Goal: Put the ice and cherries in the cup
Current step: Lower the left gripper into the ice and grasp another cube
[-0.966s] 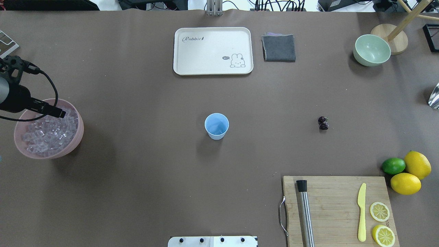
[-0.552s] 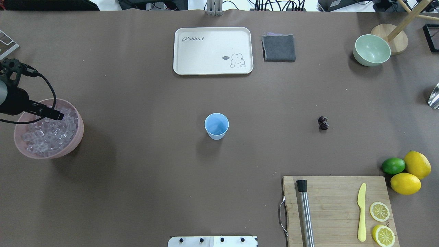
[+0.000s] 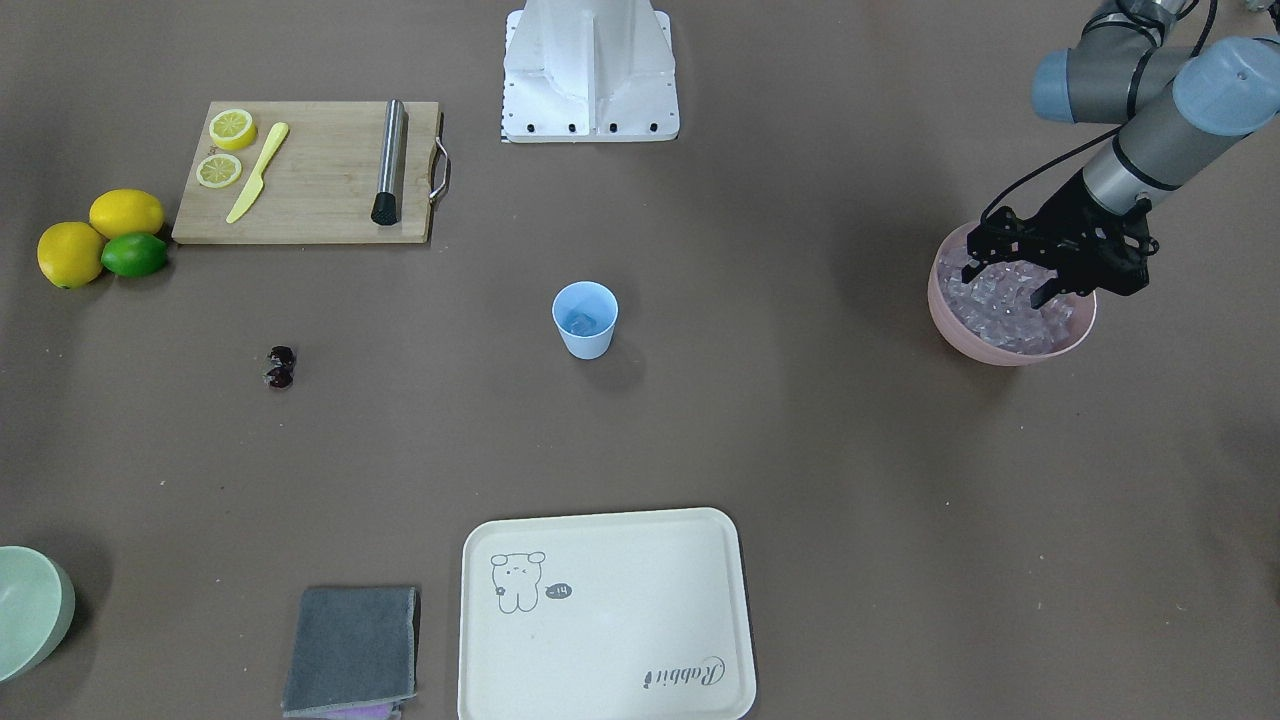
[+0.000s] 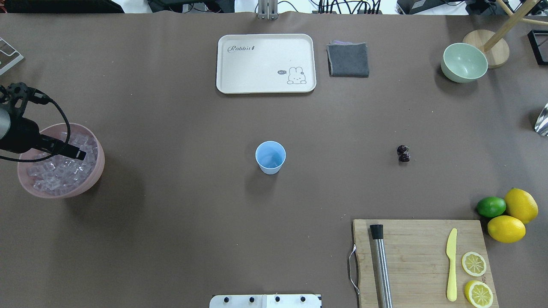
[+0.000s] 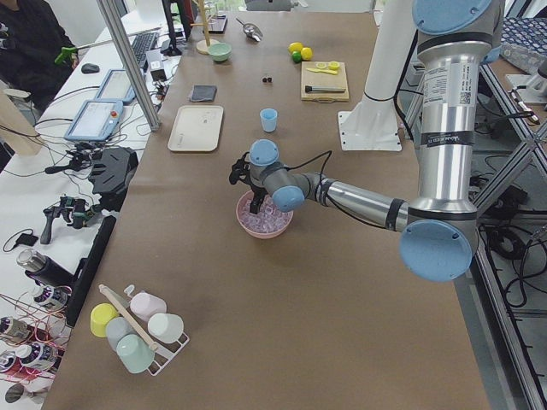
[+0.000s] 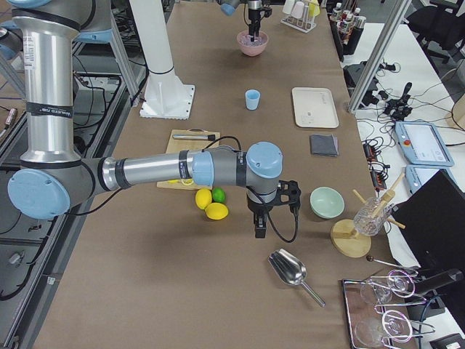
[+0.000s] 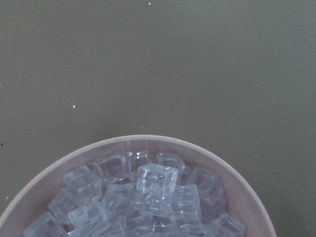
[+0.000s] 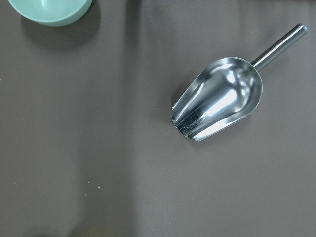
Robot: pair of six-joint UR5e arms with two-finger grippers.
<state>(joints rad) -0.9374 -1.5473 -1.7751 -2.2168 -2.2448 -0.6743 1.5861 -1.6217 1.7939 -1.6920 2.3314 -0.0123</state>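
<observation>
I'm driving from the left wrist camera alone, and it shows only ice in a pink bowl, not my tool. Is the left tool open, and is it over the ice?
Observer: The front view shows the left tool open, hanging over the ice in the pink bowl; whether it touches the ice, I cannot tell.
Operator: Where is the cup?
Observer: The cup stands upright at mid-table, well apart from the bowl, toward the robot's right.
Operator: And the cherries?
Observer: The cherries lie on the table farther right, past the cup.
</observation>
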